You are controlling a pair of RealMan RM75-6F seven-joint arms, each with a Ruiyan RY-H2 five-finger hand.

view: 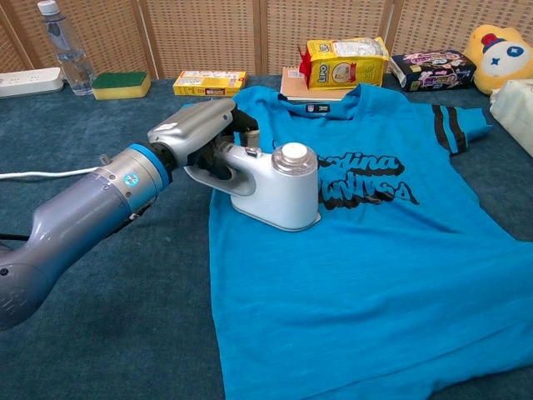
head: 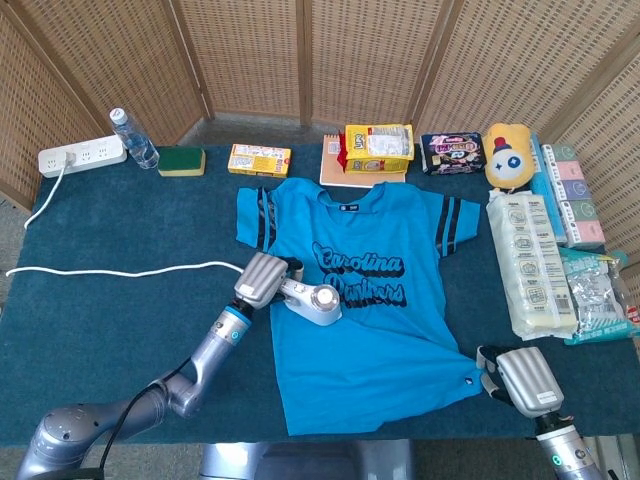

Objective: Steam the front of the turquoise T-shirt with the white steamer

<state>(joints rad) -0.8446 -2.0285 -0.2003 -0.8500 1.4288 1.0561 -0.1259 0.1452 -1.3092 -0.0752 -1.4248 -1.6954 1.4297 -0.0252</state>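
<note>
The left hand, fingers wrapped round the handle of the white plastic steamer resting just left of the dark lettering on the flat turquoise cotton T-shirt, should glide slowly, soleplate flat.

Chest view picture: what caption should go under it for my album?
Left hand holds the white steamer on the turquoise T-shirt.
</note>
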